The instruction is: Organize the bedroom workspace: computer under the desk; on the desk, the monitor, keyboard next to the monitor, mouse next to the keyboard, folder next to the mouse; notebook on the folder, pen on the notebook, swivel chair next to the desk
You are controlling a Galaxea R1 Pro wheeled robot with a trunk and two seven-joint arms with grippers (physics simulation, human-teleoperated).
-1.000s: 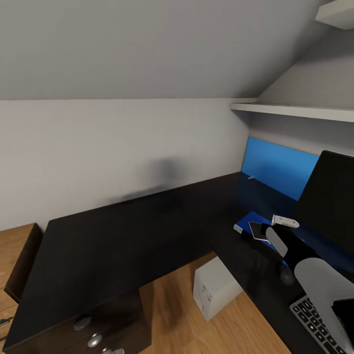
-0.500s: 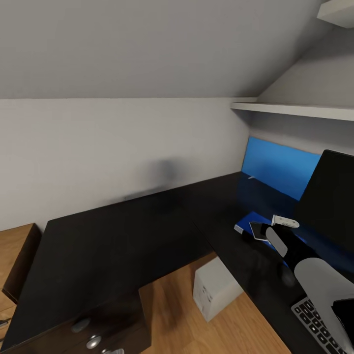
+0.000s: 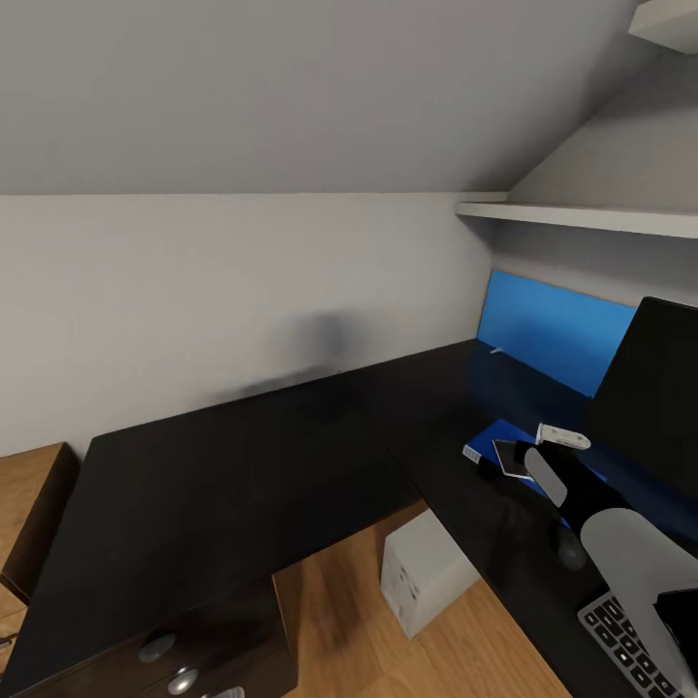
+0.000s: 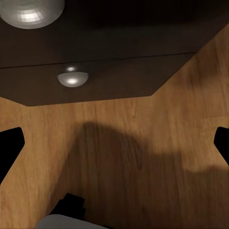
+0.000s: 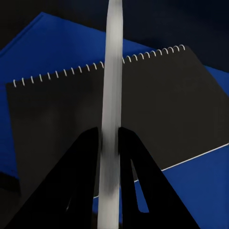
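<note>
The view has shifted slightly; the right tool (image 5: 109,157) stays clenched on the slim white pen (image 5: 112,95) above the dark spiral-bound notebook (image 5: 157,109), which lies on the bright-blue folder (image 5: 57,43). Left tool (image 4: 114,143) released.

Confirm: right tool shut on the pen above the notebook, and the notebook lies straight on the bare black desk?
Not quite. In the right wrist view the right tool is shut on the pen above the notebook, but the notebook lies on the blue folder, not on the bare desk. The rest stands.
</note>
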